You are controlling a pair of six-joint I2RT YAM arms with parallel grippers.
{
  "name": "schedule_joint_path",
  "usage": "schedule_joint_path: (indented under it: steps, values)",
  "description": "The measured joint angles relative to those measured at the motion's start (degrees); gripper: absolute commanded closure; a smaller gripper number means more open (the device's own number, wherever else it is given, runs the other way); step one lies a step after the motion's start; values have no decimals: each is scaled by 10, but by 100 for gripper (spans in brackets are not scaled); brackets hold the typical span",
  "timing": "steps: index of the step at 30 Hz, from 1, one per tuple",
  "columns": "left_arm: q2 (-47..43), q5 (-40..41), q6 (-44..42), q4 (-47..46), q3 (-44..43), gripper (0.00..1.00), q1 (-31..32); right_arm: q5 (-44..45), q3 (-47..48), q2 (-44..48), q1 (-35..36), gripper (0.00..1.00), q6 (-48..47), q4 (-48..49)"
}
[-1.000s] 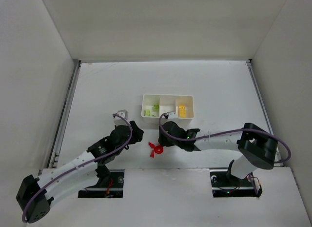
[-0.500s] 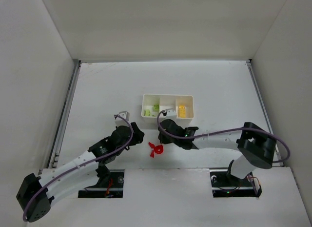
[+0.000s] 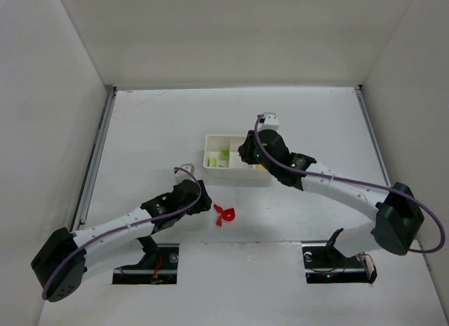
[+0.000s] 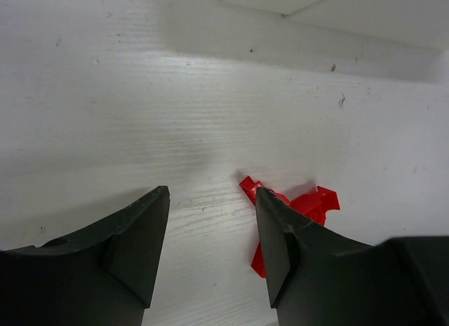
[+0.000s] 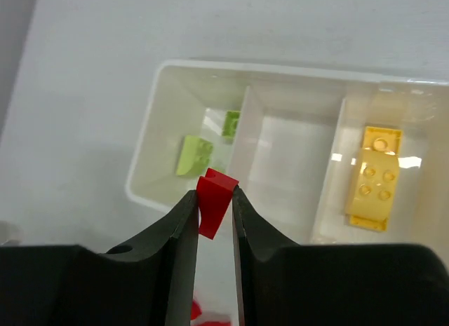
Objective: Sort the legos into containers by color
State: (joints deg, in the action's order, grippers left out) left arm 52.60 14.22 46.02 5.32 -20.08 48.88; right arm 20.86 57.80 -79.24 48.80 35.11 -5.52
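Starting at the table's (image 3: 140,130) near edge, the left gripper (image 4: 210,224) has edged closer to the red legos (image 4: 298,207) that lie there on the bare top. Its jaws stand partly apart with nothing between them, and the red pieces sit just outside its right-hand finger, not in the gap. They look like a small tangle of thin, angular bits, and I cannot tell how many there are.

Farther out, the big change is on the other side. A second ago the right gripper (image 5: 215,221) was low beside that same red pile with its jaws wider. Now it is pinched tight on one red brick (image 5: 216,189) and has swung up over the tray (image 5: 151,137) at the middle of the table. The brick is a small glossy wedge that stands a little above the fingertips.

That puts the pick behind it and the drop next. The tray's left compartment holds light green bricks (image 5: 194,155), the right one yellow bricks, one lying on another, with studs up, and the middle compartment (image 5: 291,165) is bare, probably red's place.
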Motion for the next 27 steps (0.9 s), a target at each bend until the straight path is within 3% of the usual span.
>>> schedule_joint_path:
  steps: [2,7,16,21,27]
  values:
    - [8,-1,6,0,-4,49,5,0,9,-30,-17,70,-13,0]
    - [38,0,14,-5,-22,49,21,-1,14,-78,-40,48,-33,-2]
    - [115,21,21,-19,-56,49,45,-5,0,-11,-37,46,-45,4]
    - [159,26,34,-19,-82,52,65,-5,-75,90,-4,46,-42,15]
    - [199,38,55,1,-118,55,90,-6,-157,143,27,46,-21,14]
